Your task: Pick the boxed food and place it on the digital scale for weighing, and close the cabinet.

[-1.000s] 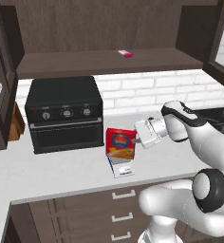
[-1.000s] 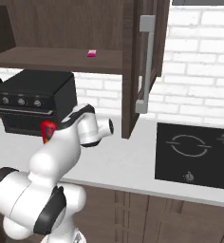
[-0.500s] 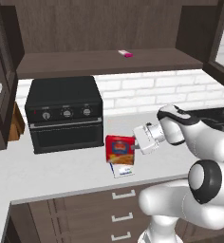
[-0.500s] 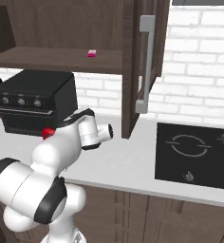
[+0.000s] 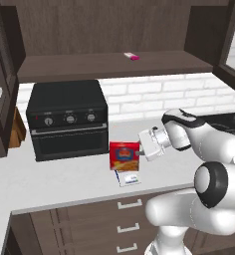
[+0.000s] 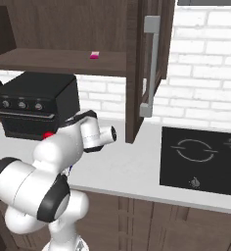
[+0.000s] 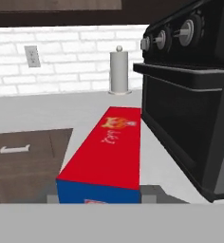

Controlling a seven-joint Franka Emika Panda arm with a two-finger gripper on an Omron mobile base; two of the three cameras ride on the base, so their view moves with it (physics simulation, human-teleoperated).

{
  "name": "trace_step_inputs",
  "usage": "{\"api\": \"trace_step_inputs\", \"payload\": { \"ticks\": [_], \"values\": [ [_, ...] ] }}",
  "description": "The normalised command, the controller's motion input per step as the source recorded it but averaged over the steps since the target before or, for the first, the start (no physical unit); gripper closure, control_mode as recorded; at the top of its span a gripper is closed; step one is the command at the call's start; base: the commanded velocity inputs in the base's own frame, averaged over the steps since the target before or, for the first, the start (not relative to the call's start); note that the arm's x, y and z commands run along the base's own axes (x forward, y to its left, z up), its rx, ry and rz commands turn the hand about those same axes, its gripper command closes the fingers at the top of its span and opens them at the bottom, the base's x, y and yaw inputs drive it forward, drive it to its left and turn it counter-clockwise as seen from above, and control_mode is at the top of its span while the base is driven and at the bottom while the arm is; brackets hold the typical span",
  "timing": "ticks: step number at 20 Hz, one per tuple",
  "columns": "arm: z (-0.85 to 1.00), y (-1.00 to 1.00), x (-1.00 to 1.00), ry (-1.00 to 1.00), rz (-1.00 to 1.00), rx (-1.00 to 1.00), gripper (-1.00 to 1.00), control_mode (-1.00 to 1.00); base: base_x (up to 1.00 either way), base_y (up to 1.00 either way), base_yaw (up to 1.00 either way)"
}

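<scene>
Cabinet: wide dark brown wooden wall cabinet (image 5: 104, 45) above the hand, door (image 6: 149, 59) swung open with its silver bar handle showing.
Oven: black countertop toaster oven (image 5: 67, 119) just beyond the hand.
Counter: pale grey worktop (image 5: 55, 179) beneath the hand.
Box: red-fronted carton of boxed food (image 5: 124, 155), blue sides, standing upright between the fingers.
Scale: small flat white digital scale (image 5: 128, 177) directly under the carton.
Gripper: two-finger gripper (image 5: 141, 152) clamped on the carton's sides.

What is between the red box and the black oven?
Just bare grey counter between the box and the oven, seen in the hand view. They stand close but apart.
</scene>
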Motion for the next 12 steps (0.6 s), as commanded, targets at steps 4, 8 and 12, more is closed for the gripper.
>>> {"api": "trace_step_inputs", "payload": {
  "ticks": [4,8,12],
  "values": [
    [0.00,0.00,0.01,-0.03,0.00,0.00,1.00,-1.00,0.00,0.00,0.00],
    [0.00,-0.03,0.00,0.00,0.00,0.00,1.00,-1.00,0.00,0.00,0.00],
    [-0.09,0.05,0.00,-0.01,0.00,-0.02,-1.00,-1.00,0.00,0.00,0.00]
  ]
}}
